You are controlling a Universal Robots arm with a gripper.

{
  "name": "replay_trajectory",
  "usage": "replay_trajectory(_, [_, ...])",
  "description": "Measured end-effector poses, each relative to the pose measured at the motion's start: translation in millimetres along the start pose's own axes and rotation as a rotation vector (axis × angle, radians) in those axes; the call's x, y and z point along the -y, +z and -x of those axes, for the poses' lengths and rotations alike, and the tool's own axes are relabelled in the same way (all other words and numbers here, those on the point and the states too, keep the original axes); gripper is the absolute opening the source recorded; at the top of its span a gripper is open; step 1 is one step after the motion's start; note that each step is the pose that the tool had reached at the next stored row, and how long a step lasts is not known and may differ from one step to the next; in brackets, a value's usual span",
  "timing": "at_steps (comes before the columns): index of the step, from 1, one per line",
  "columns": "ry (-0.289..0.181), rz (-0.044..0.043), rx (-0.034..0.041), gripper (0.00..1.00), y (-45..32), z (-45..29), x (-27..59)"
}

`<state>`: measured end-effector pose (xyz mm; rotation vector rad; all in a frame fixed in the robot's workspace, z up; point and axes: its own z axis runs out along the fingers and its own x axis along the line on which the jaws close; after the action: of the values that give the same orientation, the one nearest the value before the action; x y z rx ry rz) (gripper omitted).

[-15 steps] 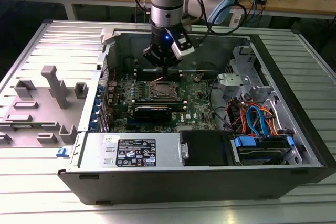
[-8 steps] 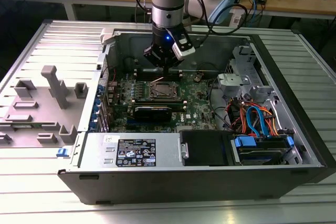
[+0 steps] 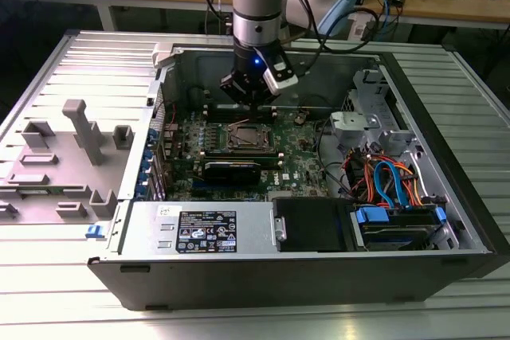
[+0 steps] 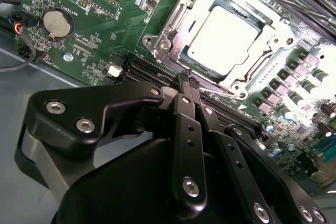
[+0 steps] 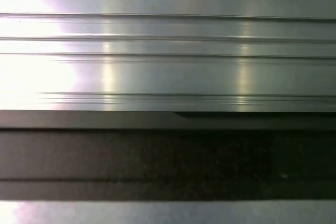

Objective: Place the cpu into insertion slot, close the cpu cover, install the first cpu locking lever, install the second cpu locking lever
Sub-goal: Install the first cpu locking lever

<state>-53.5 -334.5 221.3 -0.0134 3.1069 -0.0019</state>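
CPU [image 4: 223,40] sits in insertion slot [image 4: 173,22] w/ cpu cover [image 4: 249,74] framing it; pincer [image 4: 189,85] fingers pressed together, empty, hovering at slot's edge, cpu at its 1 o'clock in second wrist view.

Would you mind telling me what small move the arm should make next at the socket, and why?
Probably a short push on the lever end under the closed claw to latch it. In the second wrist view the cpu already sits in the insertion slot with the cpu cover lying flat around it, and the claw tip rests at the socket's edge beside a thin lever.
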Motion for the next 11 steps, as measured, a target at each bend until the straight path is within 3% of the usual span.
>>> replay_trajectory(11, [0.000,0.0021,-0.0001,0.11,9.3,2.1,0.0])
